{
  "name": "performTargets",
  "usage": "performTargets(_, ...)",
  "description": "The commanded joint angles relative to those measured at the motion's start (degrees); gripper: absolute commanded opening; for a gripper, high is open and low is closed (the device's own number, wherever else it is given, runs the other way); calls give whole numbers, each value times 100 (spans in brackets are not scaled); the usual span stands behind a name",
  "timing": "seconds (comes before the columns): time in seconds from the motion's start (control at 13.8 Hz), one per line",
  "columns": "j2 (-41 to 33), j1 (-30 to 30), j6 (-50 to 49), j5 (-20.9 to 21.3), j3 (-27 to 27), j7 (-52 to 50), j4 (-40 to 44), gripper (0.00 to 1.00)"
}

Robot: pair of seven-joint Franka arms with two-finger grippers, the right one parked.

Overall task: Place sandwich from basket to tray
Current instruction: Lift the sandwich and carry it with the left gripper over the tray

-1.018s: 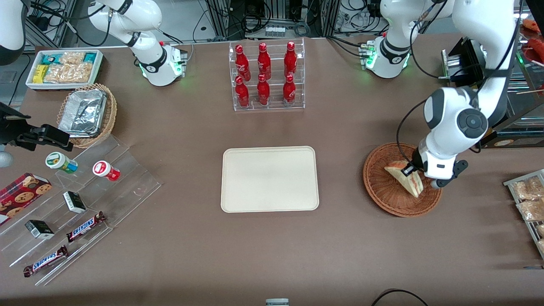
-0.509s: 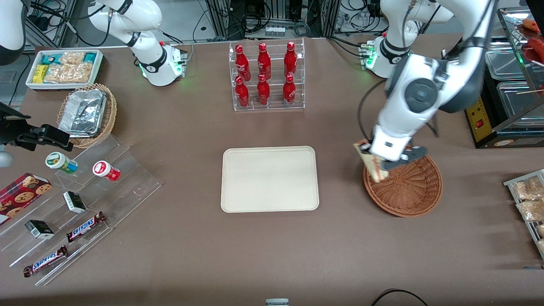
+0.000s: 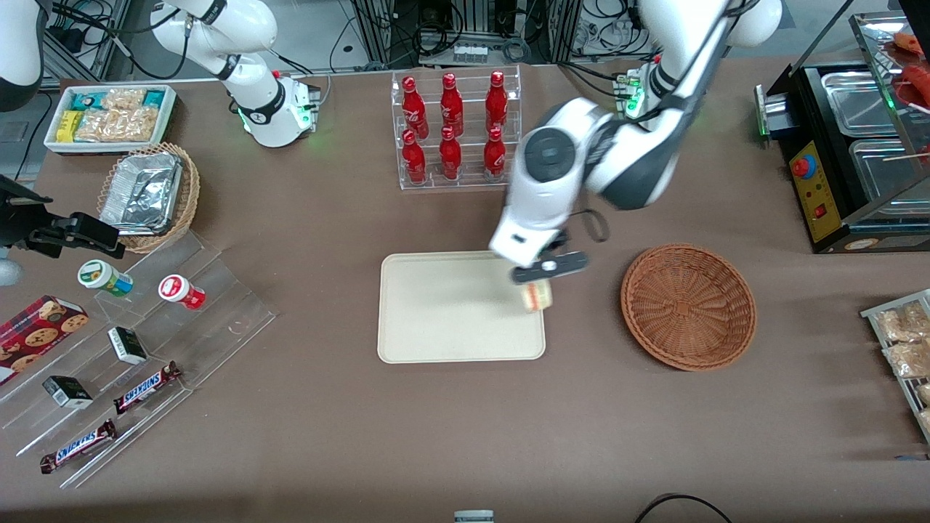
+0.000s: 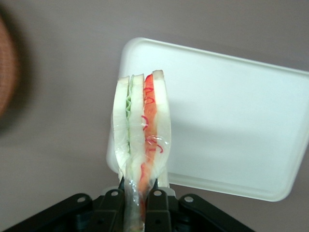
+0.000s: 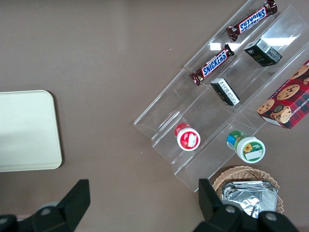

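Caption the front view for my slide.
Claw shut on sandwich, held over the tray beside the basket.

Surface [image 3: 465,436]: matt brown, cloth-like covering, no glare. Tray [image 3: 436,319]: smooth, matt cream plastic with a low moulded rim. Basket [image 3: 688,306]: reddish-brown woven wicker, rough and ribbed. Sandwich [image 4: 142,130]: soft pale bread with red and green filling, wrapped in glossy clear film that wrinkles at the pincer. Pincer [image 4: 141,198], at the tray's right edge in the front view: matt black plastic fingers pressed against the film. Arm casing: glossy white plastic.
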Motion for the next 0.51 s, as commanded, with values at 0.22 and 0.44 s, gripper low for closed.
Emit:
performTargets(0.22, 1265, -634, -15, 100, 95, -96, 1317, 0)
performTargets(0.44, 1679, -827, -6, 344, 95, -79, 1547, 0)
